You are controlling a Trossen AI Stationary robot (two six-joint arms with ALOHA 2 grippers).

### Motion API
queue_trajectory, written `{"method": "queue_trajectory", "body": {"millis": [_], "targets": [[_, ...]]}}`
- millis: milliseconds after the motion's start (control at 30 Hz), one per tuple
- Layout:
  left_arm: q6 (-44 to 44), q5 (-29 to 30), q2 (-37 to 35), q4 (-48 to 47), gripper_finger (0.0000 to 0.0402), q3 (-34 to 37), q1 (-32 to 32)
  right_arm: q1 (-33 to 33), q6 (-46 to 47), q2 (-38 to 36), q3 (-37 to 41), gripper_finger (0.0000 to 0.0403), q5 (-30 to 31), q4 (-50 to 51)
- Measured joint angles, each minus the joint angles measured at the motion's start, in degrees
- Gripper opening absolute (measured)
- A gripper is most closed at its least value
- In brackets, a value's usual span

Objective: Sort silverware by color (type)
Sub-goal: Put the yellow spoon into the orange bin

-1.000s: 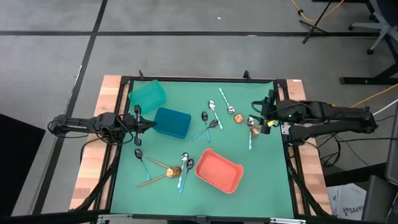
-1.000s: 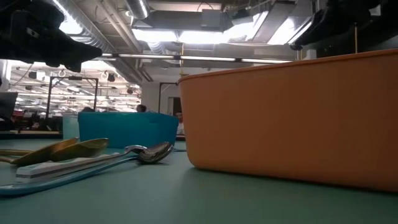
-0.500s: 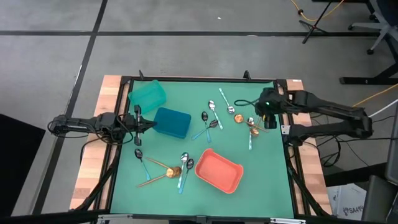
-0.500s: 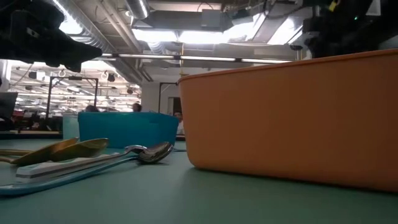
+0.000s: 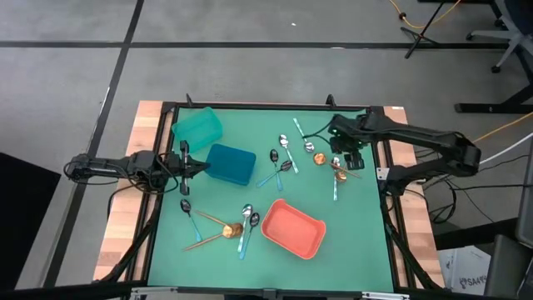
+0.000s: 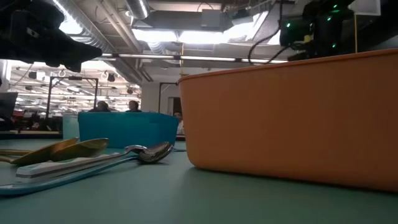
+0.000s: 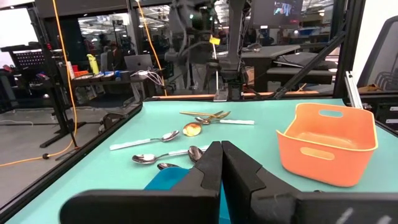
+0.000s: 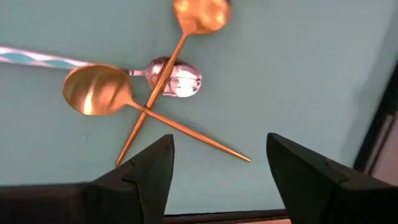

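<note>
The silverware lies scattered on the green mat. Two copper-gold spoons (image 8: 143,112) cross each other over a silver spoon with a light-blue handle (image 8: 177,78), near the right edge (image 5: 337,169). My right gripper (image 8: 217,168) hovers open above them, pointing down, touching nothing (image 5: 348,157). Silver spoons (image 5: 283,158) lie mid-table. More spoons, silver, copper and dark, lie at the near left (image 5: 225,229). My left gripper (image 7: 221,163) waits shut at the left edge (image 5: 188,167), beside the blue bin (image 5: 231,163).
A teal bin (image 5: 197,127) lies tipped at the far left. A coral bin (image 5: 293,227) stands near the near edge and fills the low view (image 6: 292,118). The black table frame (image 5: 379,167) runs just right of my right gripper. People show in the room beyond.
My right arm has swung from the table's right edge toward the far edge and the left, its forearm now reaching in from the far right corner. Its gripper has shifted slightly left and now stands over the crossed copper spoons. No silverware has moved.
</note>
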State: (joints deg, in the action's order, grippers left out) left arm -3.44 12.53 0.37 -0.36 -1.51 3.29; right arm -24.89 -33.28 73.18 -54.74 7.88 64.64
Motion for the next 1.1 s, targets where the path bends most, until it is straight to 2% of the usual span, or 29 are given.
{"method": "queue_trajectory", "body": {"millis": [467, 933, 1100], "targets": [[0.0, 0.0, 0.0, 0.0, 0.0, 0.0, 0.0, 0.1, -0.3, 14.3, 0.0, 0.0243, -2.5, 1.6], [0.0, 0.0, 0.0, 0.0, 0.0, 0.0, 0.0, 0.1, -0.3, 22.8, 0.0, 0.0243, -2.2, 1.2], [0.0, 0.0, 0.0, 0.0, 0.0, 0.0, 0.0, 0.1, 0.8, 25.5, 0.0, 0.0243, 0.5, 1.0]]}}
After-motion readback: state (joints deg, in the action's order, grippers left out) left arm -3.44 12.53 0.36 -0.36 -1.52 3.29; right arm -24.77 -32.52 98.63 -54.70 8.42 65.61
